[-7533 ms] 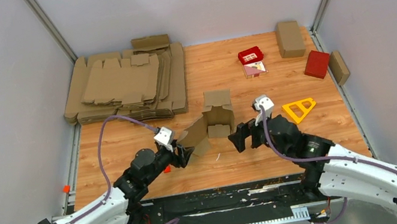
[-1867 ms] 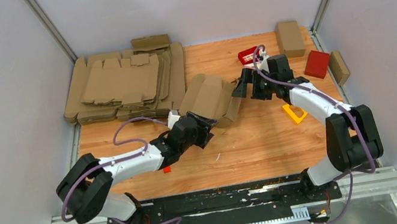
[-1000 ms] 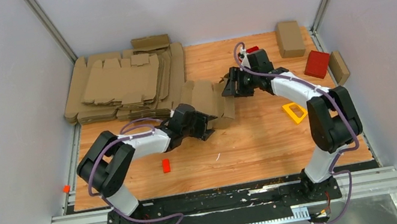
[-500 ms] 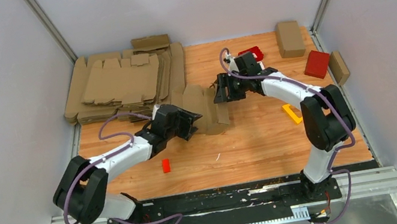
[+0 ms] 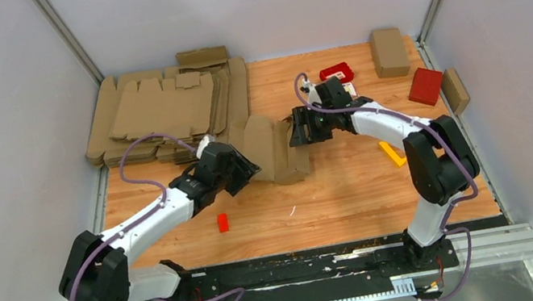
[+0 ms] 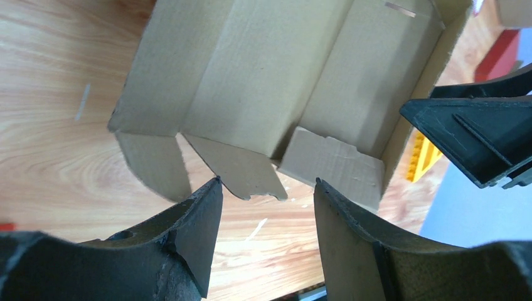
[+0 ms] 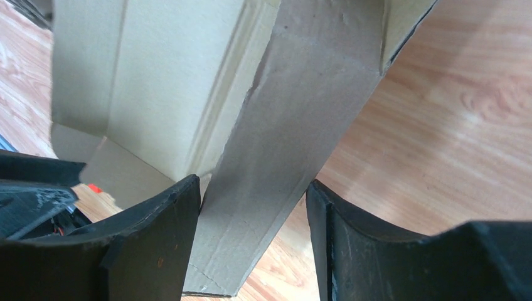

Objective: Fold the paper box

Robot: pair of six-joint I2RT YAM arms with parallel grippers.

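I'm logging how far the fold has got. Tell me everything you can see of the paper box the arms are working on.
The paper box is plain brown corrugated cardboard, unprinted, half folded: creased panels stand as an open trough on the wooden table, with small end flaps loose at the near end. The left gripper faces its left end with open jaws, flaps between them. The right gripper straddles one panel at its right side; whether the pads press it is unclear.
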